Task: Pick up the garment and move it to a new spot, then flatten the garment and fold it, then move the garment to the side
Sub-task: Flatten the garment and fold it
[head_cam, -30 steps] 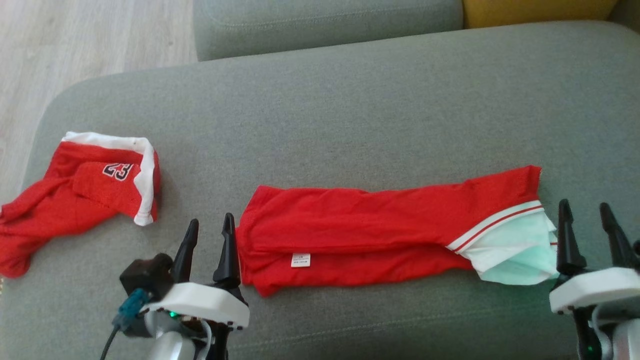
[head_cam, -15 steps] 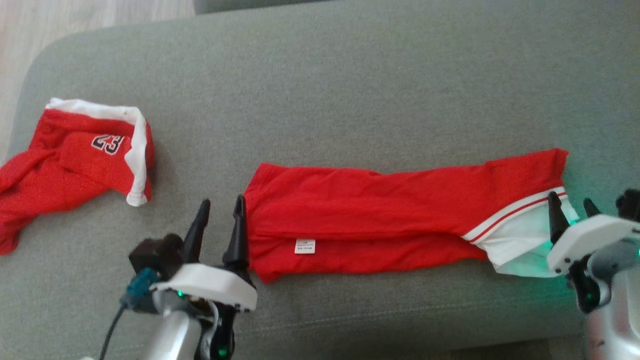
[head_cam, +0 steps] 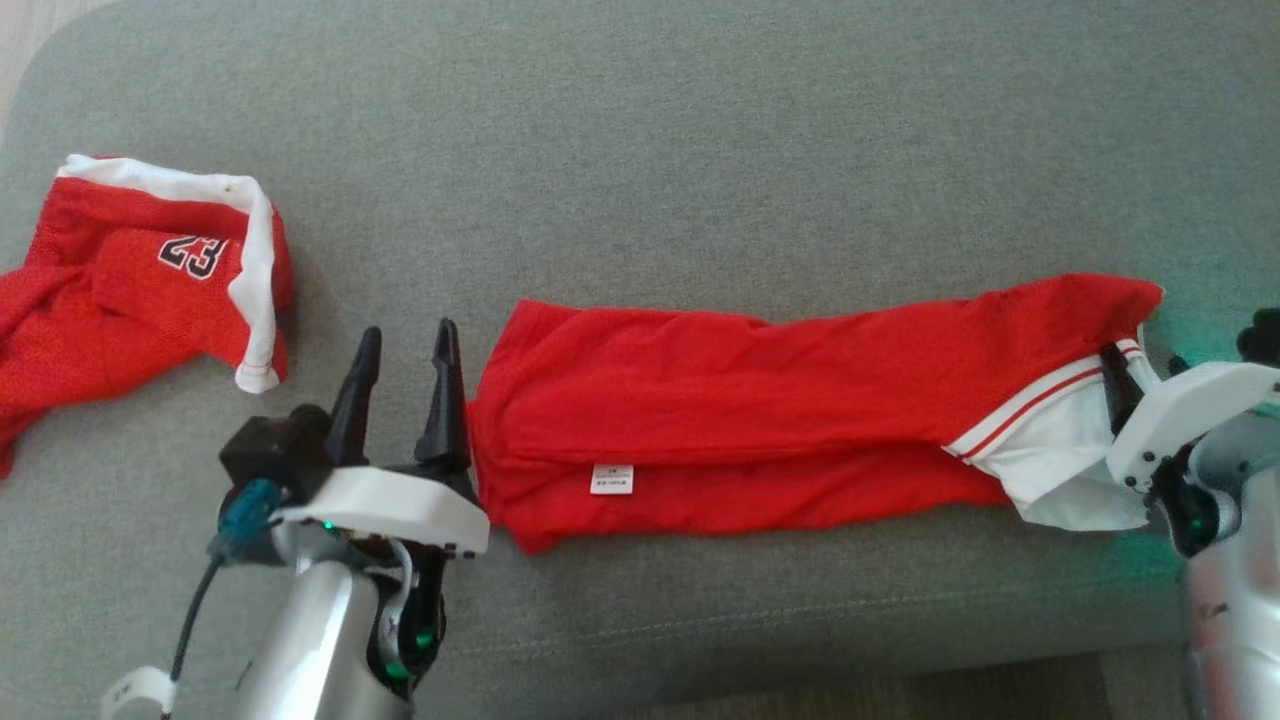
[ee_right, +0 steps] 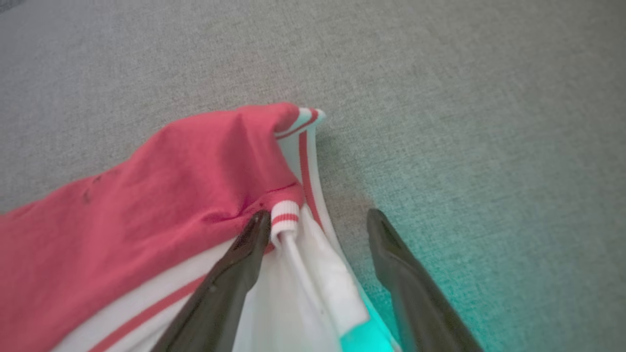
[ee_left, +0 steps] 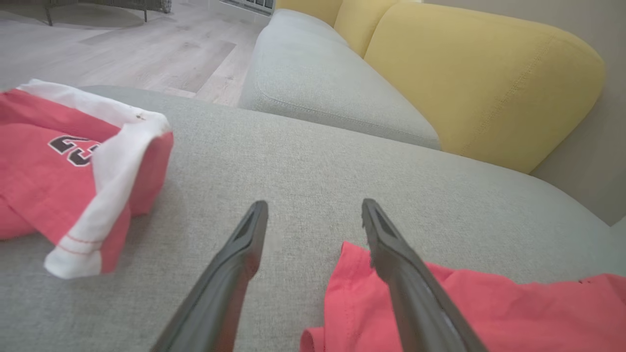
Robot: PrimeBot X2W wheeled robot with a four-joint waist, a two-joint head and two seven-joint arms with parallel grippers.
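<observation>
Garment (head_cam: 760,400): red, folded into a long strip, lying on the grey cushion (head_cam: 700,150), near-middle to right.
Long axis: left to right, right end angled slightly toward the far side.
Ends: plain red end at left; white band with red stripes (head_cam: 1030,410) and white lining at right.
Tag (head_cam: 612,478): small, white, on the near fold, left of middle.
Left arm: forearm rising from the near edge, wrist level, fingers pointing away from the robot.
Left gripper (head_cam: 408,332): fingers spread wide, pinching nothing; right finger along the garment's left end, left finger over bare cushion.
Left wrist view (ee_left: 314,203): same spread, red corner under the right finger.
Right arm: at the right edge, wrist tipped down toward the striped end.
Right gripper (head_cam: 1142,358): fingers spread wide, nothing pinched.
Right wrist view (ee_right: 319,214): straddling the white hem, one finger tip at the ribbed cuff, the other over bare cushion; contact cannot be told.
Second garment (head_cam: 150,280): red with white trim and "23", crumpled at far left, well apart.
</observation>
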